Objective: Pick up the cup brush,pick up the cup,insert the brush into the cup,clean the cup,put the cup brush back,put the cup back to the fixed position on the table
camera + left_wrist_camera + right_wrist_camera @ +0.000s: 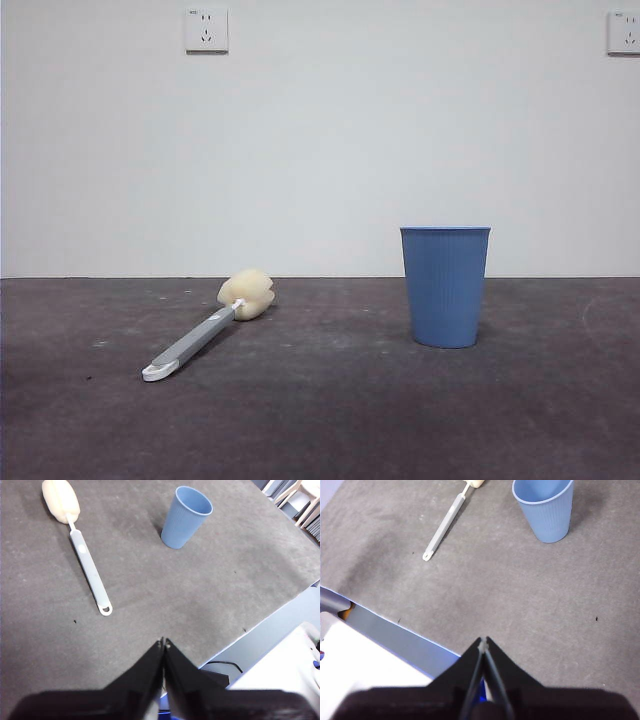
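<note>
Both closed, empty grippers, left gripper (163,642) and right gripper (483,641), hang well back from the cup brush (85,560), which lies flat, its white-tipped handle end toward them, nearer the left.

The front view looks level and low across the table (320,420) toward a white wall, while both wrist views look steeply down from high above its near edge, all three sharing the cup brush (205,327) (85,560) (445,525) and the cup (445,287) (186,517) (546,510).
</note>
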Controlling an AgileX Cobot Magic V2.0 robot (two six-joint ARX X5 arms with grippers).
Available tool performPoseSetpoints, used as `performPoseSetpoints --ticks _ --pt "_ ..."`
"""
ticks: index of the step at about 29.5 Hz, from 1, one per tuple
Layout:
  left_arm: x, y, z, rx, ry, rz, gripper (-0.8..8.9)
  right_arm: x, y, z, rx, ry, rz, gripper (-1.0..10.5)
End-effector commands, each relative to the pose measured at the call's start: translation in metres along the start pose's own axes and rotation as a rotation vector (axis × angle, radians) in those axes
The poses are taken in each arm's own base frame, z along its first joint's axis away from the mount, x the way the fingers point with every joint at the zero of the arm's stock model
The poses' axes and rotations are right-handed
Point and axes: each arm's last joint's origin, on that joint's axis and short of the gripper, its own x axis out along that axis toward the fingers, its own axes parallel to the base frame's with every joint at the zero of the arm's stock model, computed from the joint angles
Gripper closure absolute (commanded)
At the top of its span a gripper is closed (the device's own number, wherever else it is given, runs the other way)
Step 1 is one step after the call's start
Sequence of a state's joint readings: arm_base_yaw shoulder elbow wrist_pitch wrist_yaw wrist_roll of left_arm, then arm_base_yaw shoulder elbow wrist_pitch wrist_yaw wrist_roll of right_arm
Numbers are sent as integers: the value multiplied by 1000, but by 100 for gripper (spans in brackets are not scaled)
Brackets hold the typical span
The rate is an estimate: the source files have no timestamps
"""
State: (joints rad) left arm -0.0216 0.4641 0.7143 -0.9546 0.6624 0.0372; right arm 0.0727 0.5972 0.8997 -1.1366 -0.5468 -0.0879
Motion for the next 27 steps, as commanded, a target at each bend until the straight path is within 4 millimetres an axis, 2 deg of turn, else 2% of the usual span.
performPoseSetpoints --ticks 1,3,6,17,23,27 --pt "0 0 1 14 1 5 563 1 0 1 -14 4 2 774" --pt "0 1 1 13 2 6 400 2 -1 2 -11 8 3 582" --pt "-1 0 2 17 -3 6 373 2 -1 2 -9 10 2 404" --pt "6 6 18 5 22 58 373 4 -2 3 3 19 4 404" --pt "26 14 34 10 73 62 373 4 -2 3 4 19 3 406" --pt "53 15 51 17 125 102 373 4 -2 3 11 19 3 406"
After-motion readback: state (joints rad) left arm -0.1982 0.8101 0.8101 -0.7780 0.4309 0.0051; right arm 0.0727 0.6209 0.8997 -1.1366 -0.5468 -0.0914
